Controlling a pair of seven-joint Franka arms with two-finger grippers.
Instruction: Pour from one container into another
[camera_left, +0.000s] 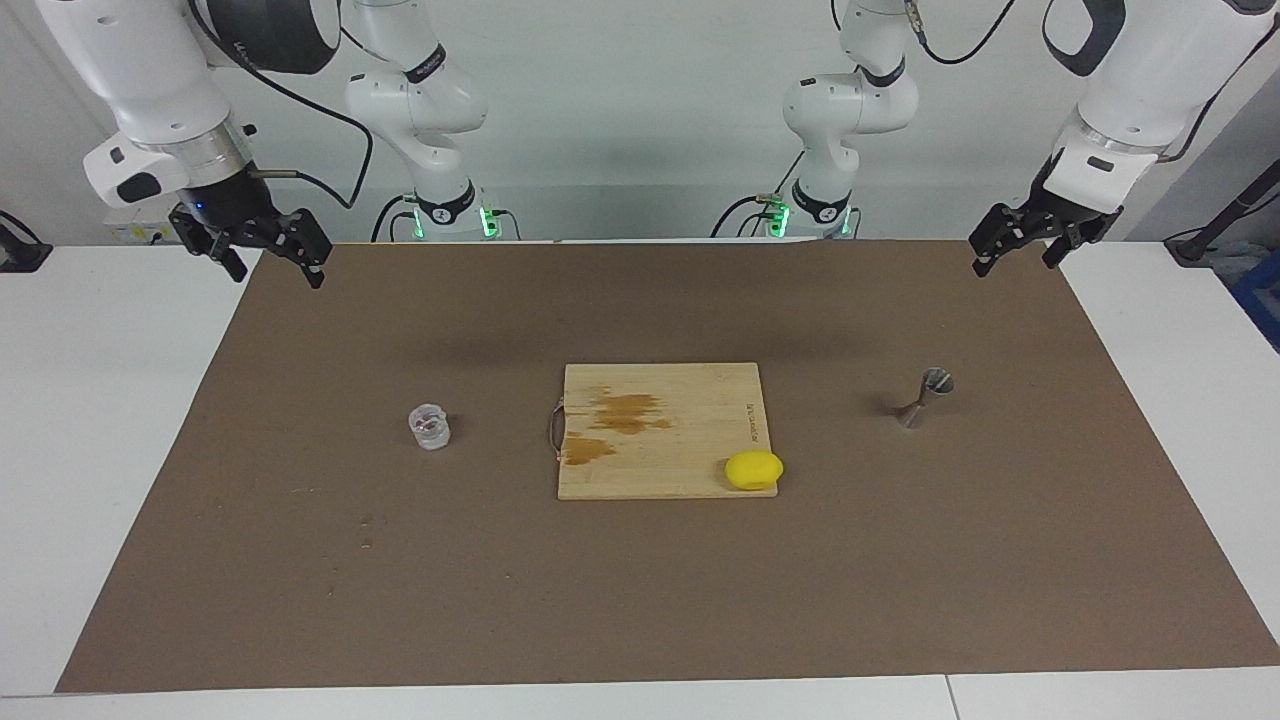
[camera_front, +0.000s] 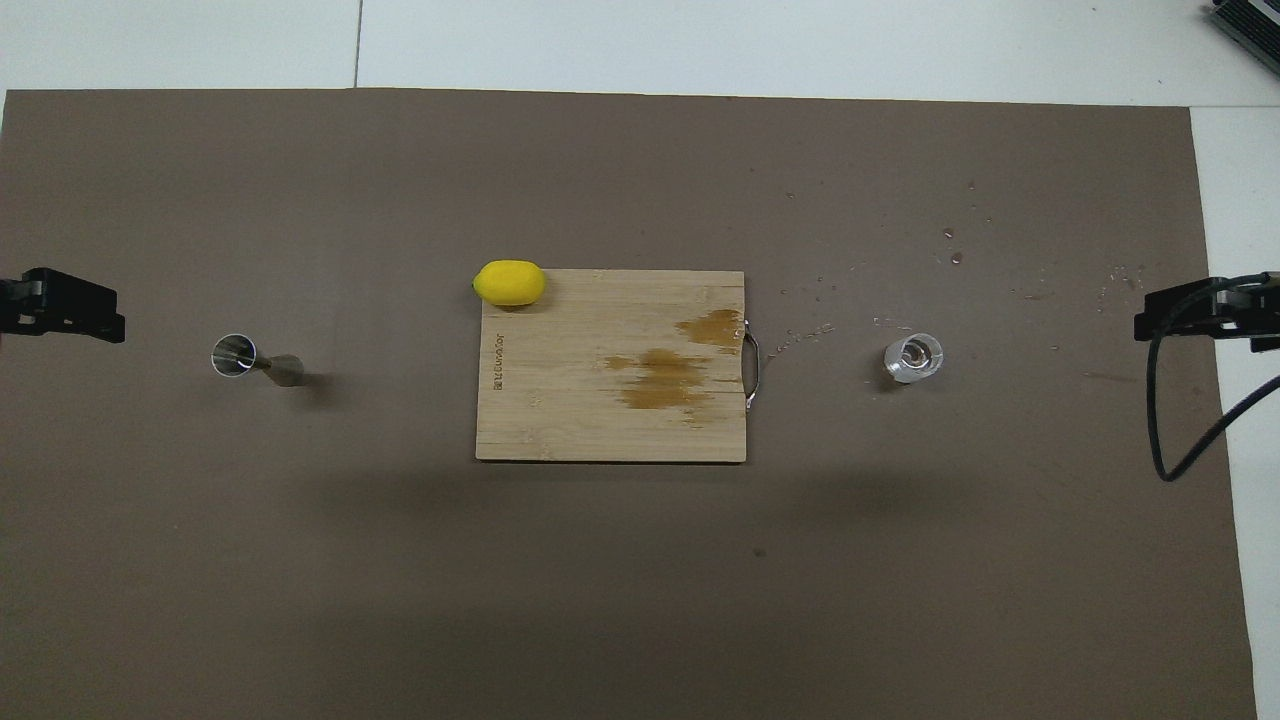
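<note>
Facing view shows the right gripper (camera_left: 268, 252) spread and holding nothing, raised over the mat's corner at the right arm's end of the desk (camera_left: 120, 400). The glass tumbler (camera_left: 429, 427) stands upright on the brown mat (camera_left: 640, 600), toward that same end, so the right arm looks the nearer of the 2 for picking it up. The left gripper (camera_left: 1022, 246) hangs spread and unloaded over the mat's corner at its own end. The metal jigger (camera_left: 927, 396) stands upright toward that end. Between the 2 vessels lies a stained cutting board (camera_left: 690, 400) with a lemon (camera_left: 754, 470) on its corner. Both arms wait, grippers pointing down.
</note>
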